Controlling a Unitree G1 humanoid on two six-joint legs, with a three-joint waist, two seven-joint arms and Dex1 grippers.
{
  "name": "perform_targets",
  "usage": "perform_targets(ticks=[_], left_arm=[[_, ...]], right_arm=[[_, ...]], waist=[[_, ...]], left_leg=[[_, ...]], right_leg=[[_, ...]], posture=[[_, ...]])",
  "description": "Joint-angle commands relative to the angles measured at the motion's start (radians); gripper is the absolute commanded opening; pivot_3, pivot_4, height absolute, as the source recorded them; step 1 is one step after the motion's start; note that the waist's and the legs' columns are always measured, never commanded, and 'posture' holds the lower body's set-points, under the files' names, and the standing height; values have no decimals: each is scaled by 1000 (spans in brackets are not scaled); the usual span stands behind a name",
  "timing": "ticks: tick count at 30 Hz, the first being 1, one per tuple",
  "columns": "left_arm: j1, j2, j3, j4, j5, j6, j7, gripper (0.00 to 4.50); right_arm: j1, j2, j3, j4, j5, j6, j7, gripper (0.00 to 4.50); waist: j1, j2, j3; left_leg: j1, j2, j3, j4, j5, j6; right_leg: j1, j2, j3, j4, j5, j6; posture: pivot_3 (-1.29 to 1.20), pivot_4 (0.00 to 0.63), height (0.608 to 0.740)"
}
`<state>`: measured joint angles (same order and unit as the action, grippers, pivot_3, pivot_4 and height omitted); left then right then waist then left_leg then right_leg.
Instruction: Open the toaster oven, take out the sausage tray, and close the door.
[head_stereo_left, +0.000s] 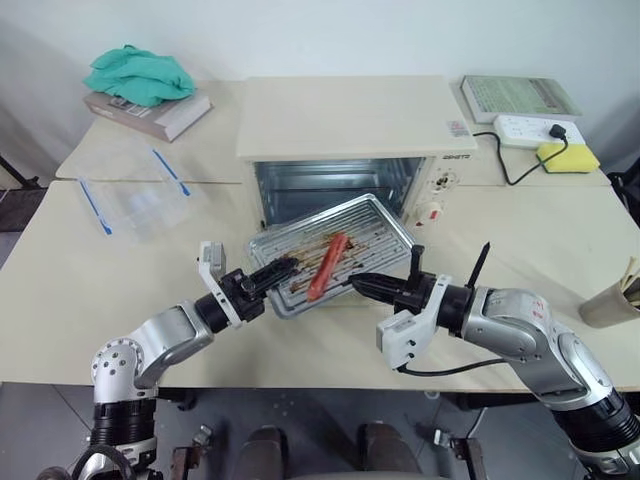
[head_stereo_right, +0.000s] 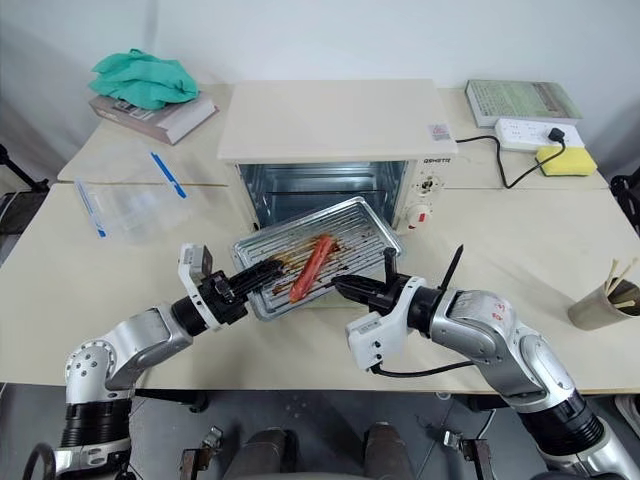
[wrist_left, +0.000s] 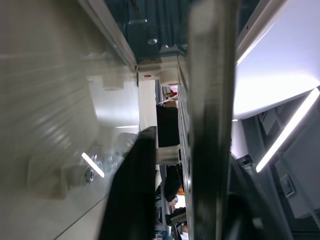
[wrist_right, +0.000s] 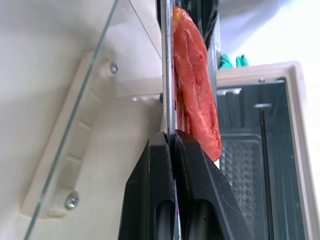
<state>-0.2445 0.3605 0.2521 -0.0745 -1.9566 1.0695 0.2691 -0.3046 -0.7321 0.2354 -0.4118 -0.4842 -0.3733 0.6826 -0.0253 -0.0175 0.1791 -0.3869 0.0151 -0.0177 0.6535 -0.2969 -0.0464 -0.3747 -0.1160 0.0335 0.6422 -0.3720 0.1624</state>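
The bench (head_stereo_left: 60, 300) is a wide cream surface. On its far half stands the oven (head_stereo_left: 345, 130), cream-white, with its front open and the metal inside visible. The door (wrist_right: 75, 115) is folded down in front of the opening, under the tray; its clear glass and cream bar handle are seen in the right wrist view.

The tray (head_stereo_left: 330, 250) is out of the oven, in front of the opening and above the lowered door, turned at an angle. It carries brown grease stains and one red sausage (head_stereo_left: 327, 265) lying along its middle.

The left gripper (head_stereo_left: 272, 272) is closed on the left near edge of the tray. The right gripper (head_stereo_left: 362, 284) is closed on the right near edge of the tray; in the right wrist view its two black fingers (wrist_right: 150, 190) pinch the thin metal rim, with the sausage just beyond them.

At the left of the bench lies a clear plastic box (head_stereo_left: 135, 195) with blue clips. Behind it, at the far left, a green cloth (head_stereo_left: 140, 75) rests on a book (head_stereo_left: 150, 112). At the far right are another book (head_stereo_left: 518, 96), a white power strip (head_stereo_left: 535, 128) with a black plug, and a yellow sponge (head_stereo_left: 568, 156) just beside it. A cup (head_stereo_left: 612, 300) with sticks stands at the right edge.
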Motion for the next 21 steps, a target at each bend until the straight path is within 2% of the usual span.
perform_targets(ticks=[1, 7, 11, 13, 17, 21], left_arm=[[6, -8, 40, -4, -16, 15, 10, 24], [13, -30, 97, -1, -16, 39, 16, 24], [23, -30, 136, 4, -16, 58, 19, 0], [38, -27, 169, 10, -16, 76, 3, 0], [96, 0, 269, 29, -16, 125, -93, 0], [169, 50, 330, 47, -16, 176, -200, 0]], right_arm=[[-10, 1, -14, -13, 39, -16, 2, 0], [3, 0, -35, -20, 170, 49, 66, 0], [-2, -3, -45, -22, 214, 64, 80, 1056], [0, -10, -57, -18, 246, 46, 83, 1743], [13, -57, -109, 16, 431, 17, 154, 3201], [67, -109, -163, 44, 604, 64, 248, 4447]], waist=[[0, 0, 0], [0, 0, 0], [-3, 0, 0], [-1, 0, 0], [-1, 0, 0], [-1, 0, 0]], left_leg=[[0, 0, 0, 0, 0, 0], [0, 0, 0, 0, 0, 0], [0, 0, 0, 0, 0, 0], [0, 0, 0, 0, 0, 0], [0, 0, 0, 0, 0, 0], [0, 0, 0, -1, 0, 0]], right_leg=[[0, 0, 0, 0, 0, 0], [0, 0, 0, 0, 0, 0], [0, 0, 0, 0, 0, 0], [0, 0, 0, 0, 0, 0], [0, 0, 0, -1, 0, 0], [1, 0, 0, -2, 0, 0]], posture=[[0, 150, 740], [0, 150, 740], [0, 150, 740], [0, 150, 740], [0, 150, 740], [0, 150, 740]])
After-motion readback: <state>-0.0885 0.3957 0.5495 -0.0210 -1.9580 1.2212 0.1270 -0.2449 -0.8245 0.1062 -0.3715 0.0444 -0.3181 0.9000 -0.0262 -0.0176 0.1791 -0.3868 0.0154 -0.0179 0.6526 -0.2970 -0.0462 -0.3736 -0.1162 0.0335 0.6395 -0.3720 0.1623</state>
